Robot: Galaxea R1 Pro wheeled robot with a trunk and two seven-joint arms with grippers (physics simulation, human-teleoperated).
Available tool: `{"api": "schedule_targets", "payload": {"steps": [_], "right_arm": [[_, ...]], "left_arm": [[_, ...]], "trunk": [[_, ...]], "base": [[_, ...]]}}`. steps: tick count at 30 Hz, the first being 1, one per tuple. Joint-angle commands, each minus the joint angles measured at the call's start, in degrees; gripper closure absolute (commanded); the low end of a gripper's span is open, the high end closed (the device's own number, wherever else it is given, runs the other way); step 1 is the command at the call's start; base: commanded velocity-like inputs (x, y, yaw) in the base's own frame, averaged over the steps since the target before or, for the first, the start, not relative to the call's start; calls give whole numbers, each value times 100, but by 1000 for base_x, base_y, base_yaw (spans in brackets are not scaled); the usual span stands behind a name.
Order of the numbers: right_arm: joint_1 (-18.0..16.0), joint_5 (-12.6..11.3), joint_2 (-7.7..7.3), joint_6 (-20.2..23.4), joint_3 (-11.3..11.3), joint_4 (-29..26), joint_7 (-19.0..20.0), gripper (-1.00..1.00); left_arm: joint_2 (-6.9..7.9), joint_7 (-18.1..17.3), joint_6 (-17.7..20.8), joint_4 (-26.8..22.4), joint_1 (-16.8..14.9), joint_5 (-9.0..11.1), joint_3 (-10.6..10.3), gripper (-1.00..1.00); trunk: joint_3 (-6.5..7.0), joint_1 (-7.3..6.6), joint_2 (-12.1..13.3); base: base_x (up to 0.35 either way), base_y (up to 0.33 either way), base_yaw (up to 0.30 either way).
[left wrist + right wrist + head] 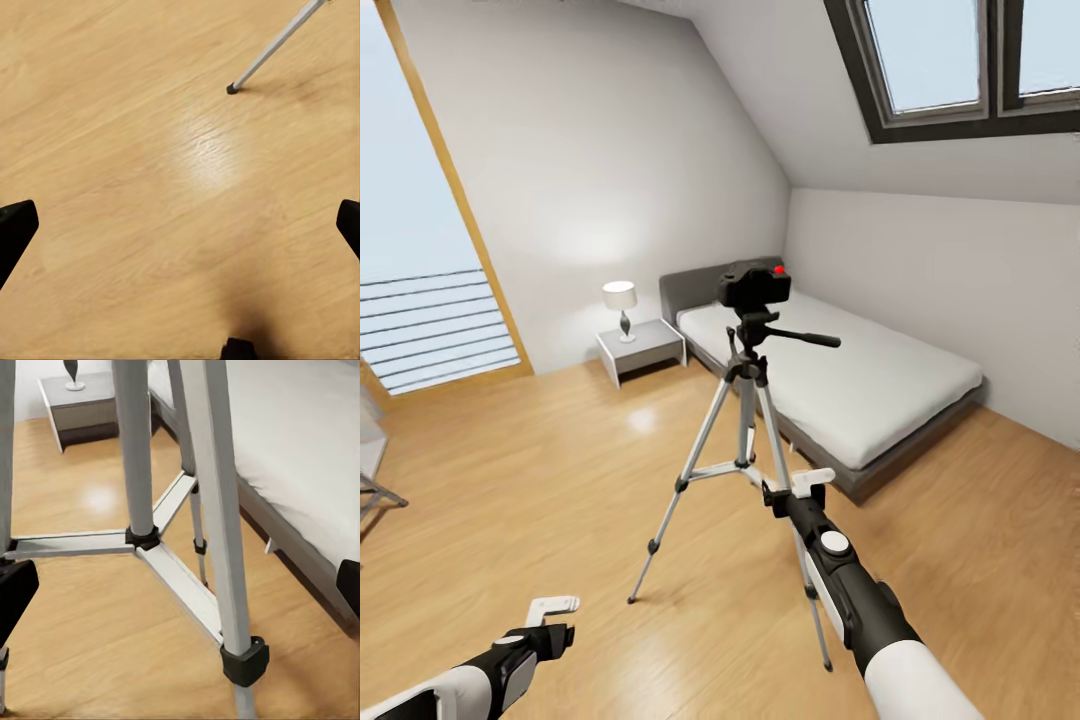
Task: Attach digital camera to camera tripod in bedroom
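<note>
In the bedroom [560, 180], the tripod [745, 400] is standing before the bed [880, 380] carrying the camera [755, 285], and the right gripper [800, 490], fingers wide and empty, is risking toppling it by hovering beside its braces.

Both arms have glossy white shells nearer the body, changing to black housings toward the wrists. The right arm [860, 600] carries a white panel with a round white disc set in black. The right gripper [797, 490] and left gripper [550, 612] have black fingers; their tips look black, possibly pads.
</note>
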Motion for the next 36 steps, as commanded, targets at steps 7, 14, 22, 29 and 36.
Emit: {"api": "schedule_targets", "payload": {"steps": [7,14,22,29,36], "right_arm": [[-5,61,4,5,2,27,-10,-100],[-8,51,5,-18,10,283,-11,-100],[-9,55,5,-992,6,1667,-11,-100],[-7,53,-194,-2100,0,3630,-15,-100],[30,40,-573,-2814,5,4651,-19,-100]], "left_arm": [[-6,2,-1,1,-2,23,-36,-100],[-6,-4,0,1,-1,23,-38,-100],[-6,-5,11,1,-1,23,-37,-100],[-6,1,27,1,1,23,-37,-100],[13,136,46,1,1,23,-36,-100]], "trunk": [[-12,0,-13],[-12,0,-13],[-12,0,-13],[-12,0,-13],[-12,0,-13]], "base": [[-332,0,0],[-90,0,0],[-7,0,0],[0,0,0],[0,0,0]]}}
